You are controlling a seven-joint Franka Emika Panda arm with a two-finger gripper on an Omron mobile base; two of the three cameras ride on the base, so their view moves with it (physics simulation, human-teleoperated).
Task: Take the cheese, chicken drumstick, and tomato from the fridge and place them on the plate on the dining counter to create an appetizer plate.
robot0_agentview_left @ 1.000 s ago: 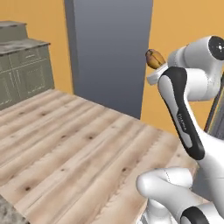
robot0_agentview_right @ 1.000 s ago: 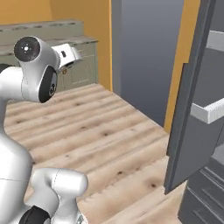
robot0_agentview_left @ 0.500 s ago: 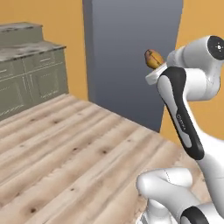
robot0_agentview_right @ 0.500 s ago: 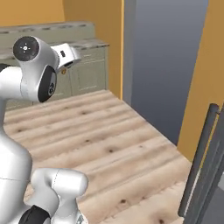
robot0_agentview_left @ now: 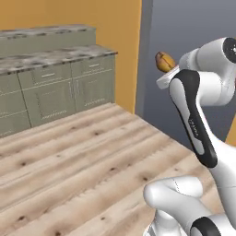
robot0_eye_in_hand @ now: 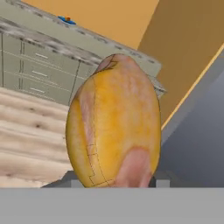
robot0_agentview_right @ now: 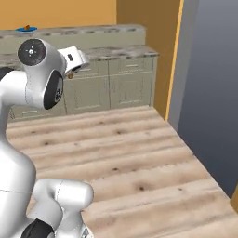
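Glossy white rounded arm (robot0_agentview_left: 193, 115) segments, black joint bands.

fingers hidden behind chicken drumstick (robot0_eye_in_hand: 114, 122), plate (robot0_agentview_right: 24, 29) tiny

Kitchen: marble-topped cabinets (robot0_agentview_left: 55, 87), wood floor (robot0_agentview_right: 121, 148)

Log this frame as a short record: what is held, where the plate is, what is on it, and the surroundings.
held item: drumstick, golden-brown, between the jaws of the gripper
gripper height: raised, about level with the robot's upper arm
plate: blue, on the far counter
on the plate: a small orange item, too small to identify
floor: pale wood planks
cabinets: olive, with marble tops, against an orange wall
grey panel: tall and dark, to the right
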